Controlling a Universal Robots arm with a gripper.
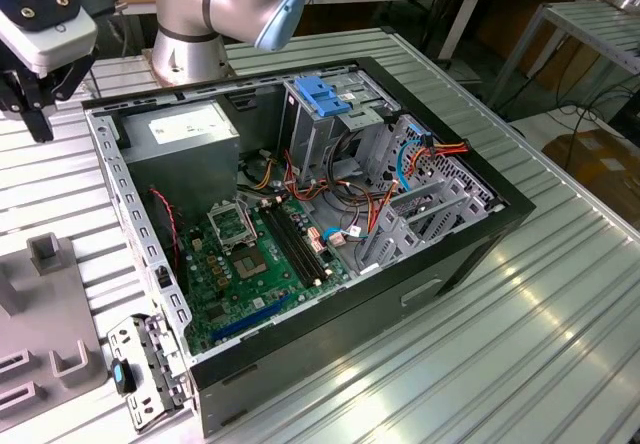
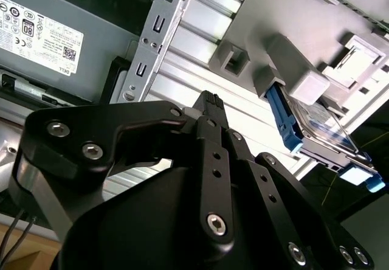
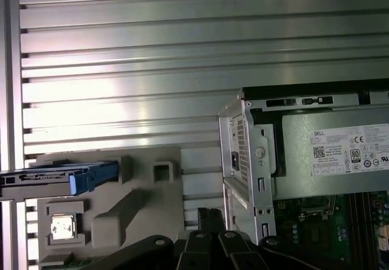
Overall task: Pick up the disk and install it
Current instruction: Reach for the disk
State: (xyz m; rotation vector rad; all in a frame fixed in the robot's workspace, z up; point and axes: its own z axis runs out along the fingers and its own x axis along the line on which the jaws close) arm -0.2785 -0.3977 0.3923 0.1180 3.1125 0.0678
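The ribbed aluminium table (image 1: 520, 344) carries everything here, and most of it is taken up by the open computer case (image 1: 300, 364), lying on its side with the grey power-supply box (image 1: 185, 144) in one corner. Beside the case, on the bare table, sits a grey moulded fixture (image 3: 140, 203), and the disk (image 2: 322, 133) stands on its edge in one of the fixture's slots, outside the case and not yet installed. My gripper (image 2: 208, 103) hangs over the table between the case wall and the fixture, near the disk but well apart from it. As far as I can judge from both wrist views, my fingers are pressed together with nothing between them. I take the disk to be dense for its size and completely stiff. Its bare metal faces look smooth enough to slide under a light pinch, and a knock or a drop would likely damage it. The blue carrier (image 2: 284, 121) running round its edge is plastic and probably gives a little, so it offers more friction than the metal but less rigidity. Since the disk stands upright with its top edge free, I would take hold across the two flat faces near that exposed edge, close to the middle of its length so it does not swing, and keep off the carrier's thin blue end.
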